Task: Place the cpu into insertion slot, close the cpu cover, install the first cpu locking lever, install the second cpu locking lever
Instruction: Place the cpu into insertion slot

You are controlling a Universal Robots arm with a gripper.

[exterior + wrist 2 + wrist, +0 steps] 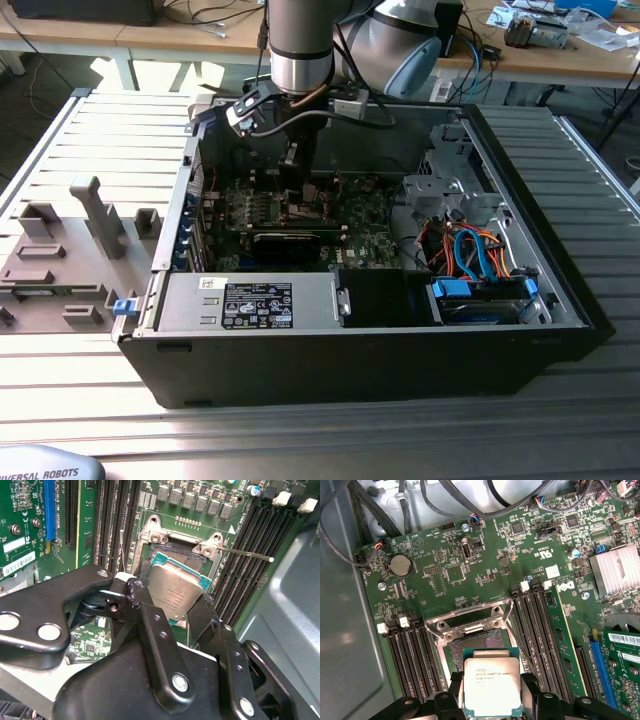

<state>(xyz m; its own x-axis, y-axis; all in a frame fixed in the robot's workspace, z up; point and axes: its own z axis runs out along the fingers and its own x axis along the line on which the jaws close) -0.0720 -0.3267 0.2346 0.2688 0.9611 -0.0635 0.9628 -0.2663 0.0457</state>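
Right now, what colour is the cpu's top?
The cpu is silver-grey on top, clearest in the first wrist view.

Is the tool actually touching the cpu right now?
Touching. In the second wrist view the fingers of the tool clamp opposite edges of the cpu with no gap.

The cpu (491, 686) has a smooth, dull silver-grey metal top, and the gripper's (172, 607) jaws on it are matt black. Around the insertion slot (476, 642), the rim is bright bare metal and the circuit board (480, 587) glossy green.
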